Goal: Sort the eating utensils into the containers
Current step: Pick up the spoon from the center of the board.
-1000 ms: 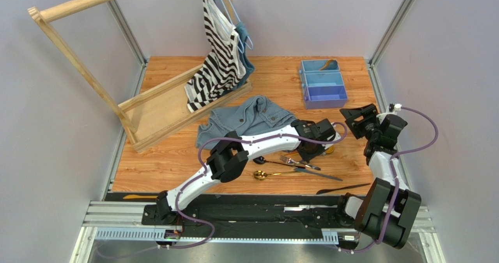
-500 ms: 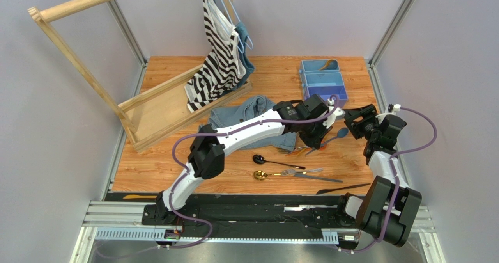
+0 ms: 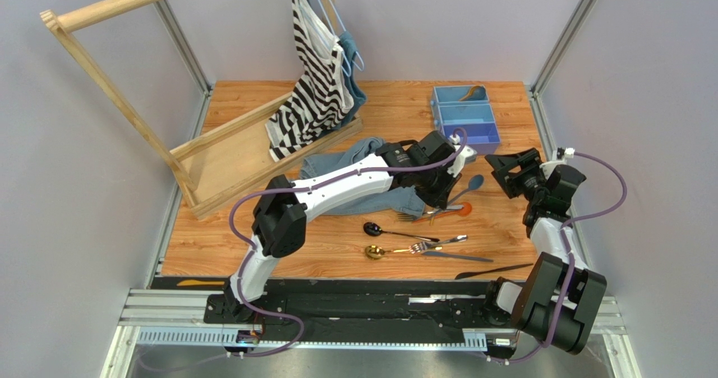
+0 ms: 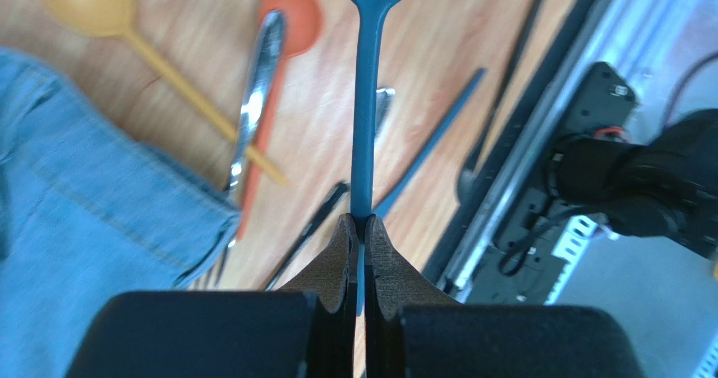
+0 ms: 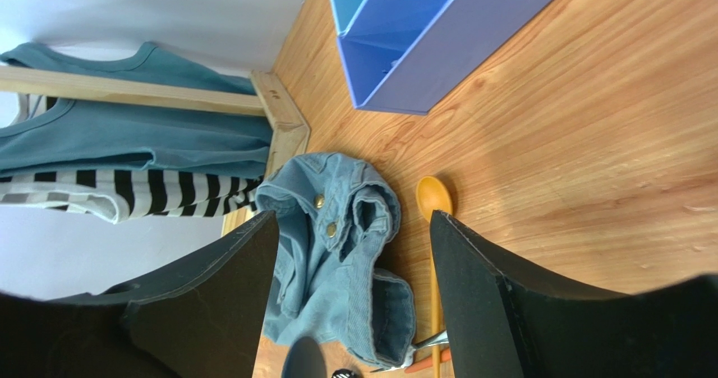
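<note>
My left gripper [image 3: 449, 195] [image 4: 362, 222] is shut on the handle of a blue spoon [image 3: 474, 183] [image 4: 364, 100], held above the table with its bowl pointing away from the fingers. The light blue three-part tray [image 3: 465, 134] [image 5: 472, 33] stands just behind it, with a wooden-coloured spoon [image 3: 472, 93] in its far compartment. Below the held spoon lie an orange spoon [image 4: 291, 20], a yellow spoon [image 4: 88, 4] [image 5: 434, 197], a silver fork [image 4: 257, 83], a black spoon [image 3: 375, 228], a gold spoon [image 3: 375, 251] and dark knives [image 3: 493, 270]. My right gripper [image 3: 512, 169] [image 5: 352, 218] hangs open and empty right of the tray.
A crumpled denim garment [image 3: 358, 172] [image 5: 337, 243] lies left of the cutlery, partly over a fork. A wooden rack [image 3: 219, 147] with a striped top [image 3: 316, 75] on a hanger fills the back left. A metal rail [image 3: 379, 306] runs along the near edge.
My left gripper has lifted the blue spoon off the table and carried it back toward the tray. The right arm has hardly moved.
</note>
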Robot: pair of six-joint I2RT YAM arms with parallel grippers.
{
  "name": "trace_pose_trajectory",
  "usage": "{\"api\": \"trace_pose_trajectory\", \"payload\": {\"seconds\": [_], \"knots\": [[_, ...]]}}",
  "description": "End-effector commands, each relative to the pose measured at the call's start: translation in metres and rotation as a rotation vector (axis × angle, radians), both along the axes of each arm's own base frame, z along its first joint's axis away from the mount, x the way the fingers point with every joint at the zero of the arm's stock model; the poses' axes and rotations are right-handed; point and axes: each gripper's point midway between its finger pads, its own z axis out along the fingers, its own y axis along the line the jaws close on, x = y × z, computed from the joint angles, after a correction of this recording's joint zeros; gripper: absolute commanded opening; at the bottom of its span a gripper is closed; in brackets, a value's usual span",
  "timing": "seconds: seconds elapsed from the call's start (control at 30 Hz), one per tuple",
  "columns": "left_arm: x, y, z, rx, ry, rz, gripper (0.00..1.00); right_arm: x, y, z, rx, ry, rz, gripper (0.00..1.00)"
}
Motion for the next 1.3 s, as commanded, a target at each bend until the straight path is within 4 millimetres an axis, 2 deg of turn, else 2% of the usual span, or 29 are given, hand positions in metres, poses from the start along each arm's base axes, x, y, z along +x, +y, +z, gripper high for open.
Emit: {"api": "trace_pose_trajectory", "payload": {"seconds": [0.0,0.2,0.3,0.4,0.47,0.53,0.6,1.0,1.17,1.27], "knots": [[0.018,0.024,0.041,-0.014,-0.092,0.109,0.0,0.005,0.018,0.021,0.01,-0.076,0.09,0.71],[0.031,0.049,0.037,0.062,-0.136,0.182,0.0,0.008,0.067,0.028,-0.028,-0.098,0.239,0.79],[0.035,0.06,0.036,0.091,-0.151,0.211,0.0,0.008,0.082,0.025,-0.045,-0.088,0.271,0.82],[0.035,0.067,0.036,0.104,-0.158,0.222,0.0,0.009,0.089,0.026,-0.058,-0.088,0.287,0.79],[0.036,0.069,0.034,0.11,-0.159,0.225,0.0,0.01,0.091,0.024,-0.066,-0.075,0.286,0.74],[0.035,0.07,0.033,0.118,-0.161,0.224,0.0,0.009,0.093,0.025,-0.058,-0.078,0.293,0.61],[0.036,0.07,0.032,0.119,-0.161,0.223,0.0,0.009,0.095,0.026,-0.057,-0.078,0.3,0.54],[0.044,0.074,0.024,0.162,-0.191,0.243,0.0,0.011,0.123,0.021,-0.059,-0.056,0.411,0.48],[0.047,0.077,0.02,0.183,-0.204,0.249,0.0,0.013,0.126,0.017,-0.071,-0.04,0.42,0.32],[0.047,0.077,0.019,0.19,-0.204,0.249,0.0,0.014,0.128,0.015,-0.069,-0.033,0.432,0.14]]}}
